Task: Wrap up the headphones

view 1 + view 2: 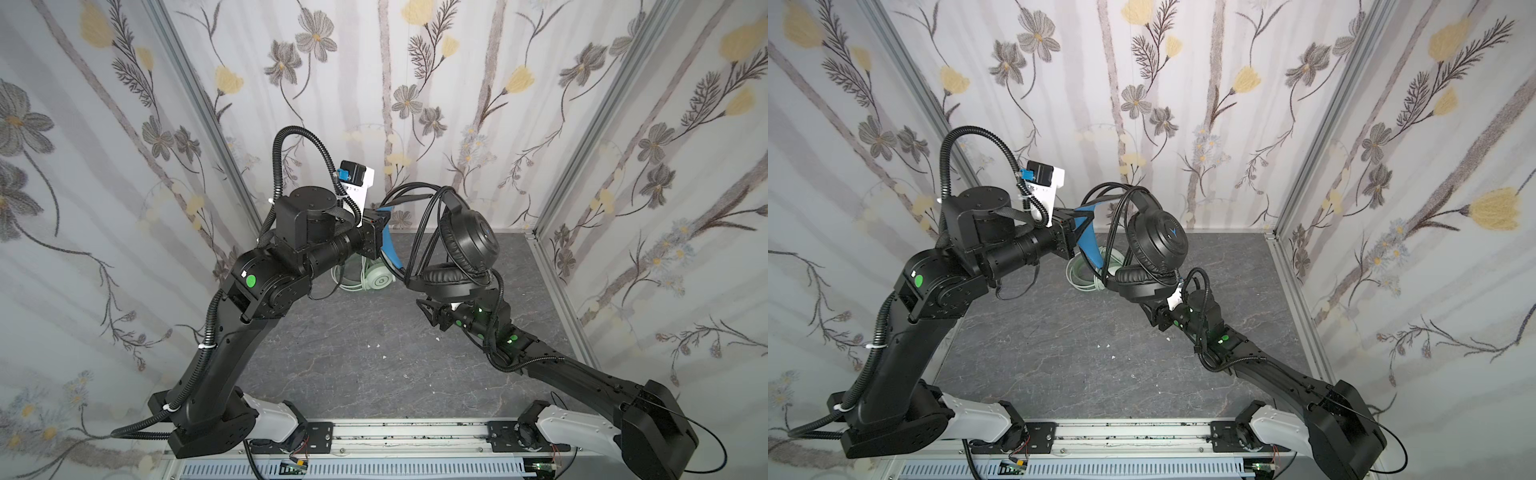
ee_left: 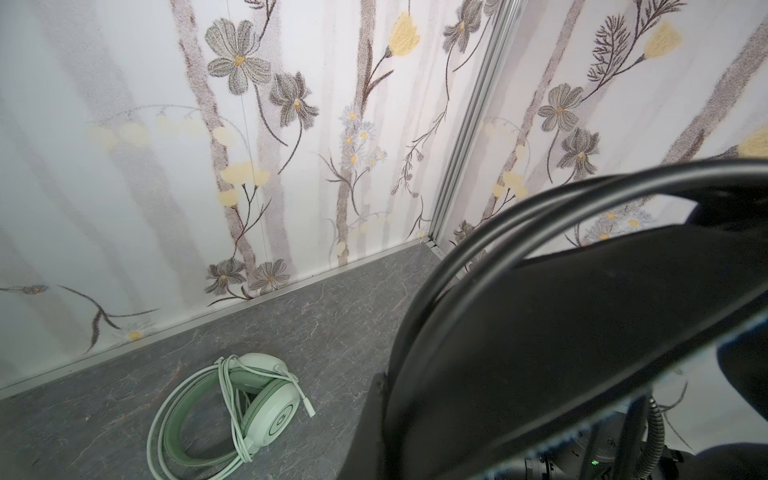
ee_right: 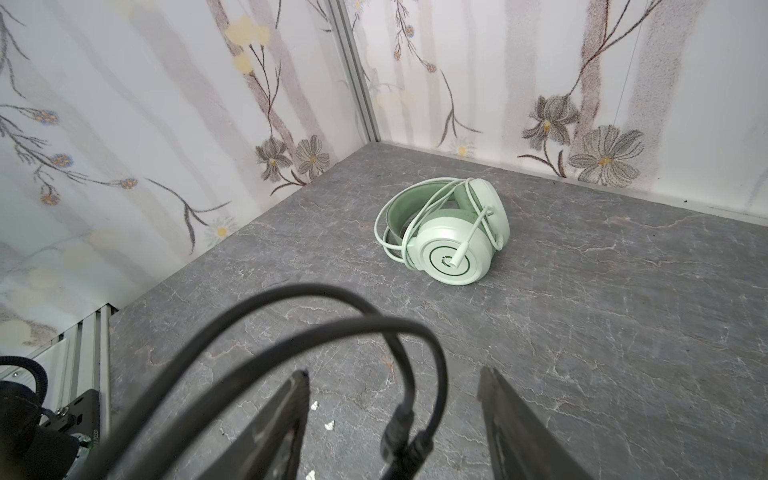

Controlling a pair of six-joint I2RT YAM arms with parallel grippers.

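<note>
The black headphones point(image 1: 469, 241) point(image 1: 1156, 241) hang in the air over the middle of the table, ear cups out to the right. My left gripper point(image 1: 380, 222) point(image 1: 1077, 224) is shut on their blue-lined headband point(image 1: 390, 245), which fills the near side of the left wrist view point(image 2: 561, 332). Thin black cable loops point(image 1: 415, 232) point(image 3: 332, 328) drape over the band. My right gripper point(image 1: 426, 309) point(image 3: 392, 380) sits just under the ear cups, jaws open, with the cable end and plug point(image 3: 405, 436) hanging loose between them. The mint green headphones point(image 1: 374, 280) point(image 1: 1088, 274) point(image 2: 249, 407) point(image 3: 449, 237) lie on the table behind, whitish cable wound round them.
Floral-papered walls point(image 1: 415, 104) with aluminium corner posts point(image 1: 552, 266) close in the grey marbled table point(image 1: 353, 374) at the back and on both sides. A metal rail point(image 1: 395, 432) carrying both arm bases runs along the front. Small white crumbs point(image 1: 374, 345) dot the table's middle.
</note>
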